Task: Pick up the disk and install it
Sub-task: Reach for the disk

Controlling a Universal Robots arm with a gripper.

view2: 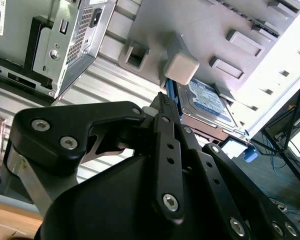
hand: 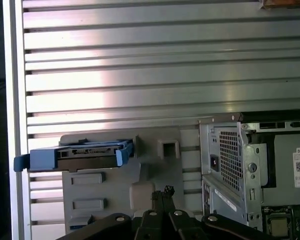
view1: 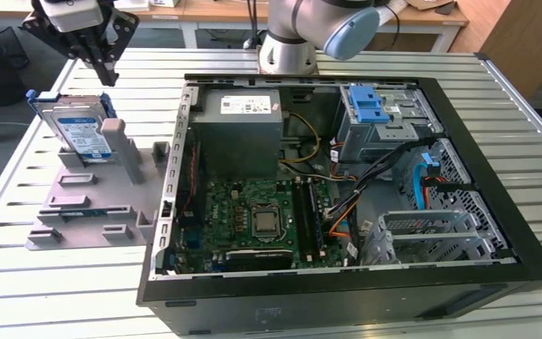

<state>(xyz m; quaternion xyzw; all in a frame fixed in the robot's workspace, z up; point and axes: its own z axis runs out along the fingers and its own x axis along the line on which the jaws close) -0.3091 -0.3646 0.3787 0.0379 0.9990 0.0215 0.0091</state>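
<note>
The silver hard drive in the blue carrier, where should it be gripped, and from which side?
Grip the silver hard drive in its blue carrier by its free upper edge, coming straight down from above and pinching across its thin thickness. It stands on edge in the grey plastic stand, whose slot and post cover its lower part.

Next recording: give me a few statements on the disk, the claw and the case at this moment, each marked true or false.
1. The disk stands on edge in the grey holder, outside the computer case. True.
2. The claw grips the disk. False: it hangs clear of the disk, shut and holding nothing.
3. The case lies open, its motherboard exposed. True.
4. The grey holder sits at the exterior view's right of the case. False: it sits at that view's left.
</note>
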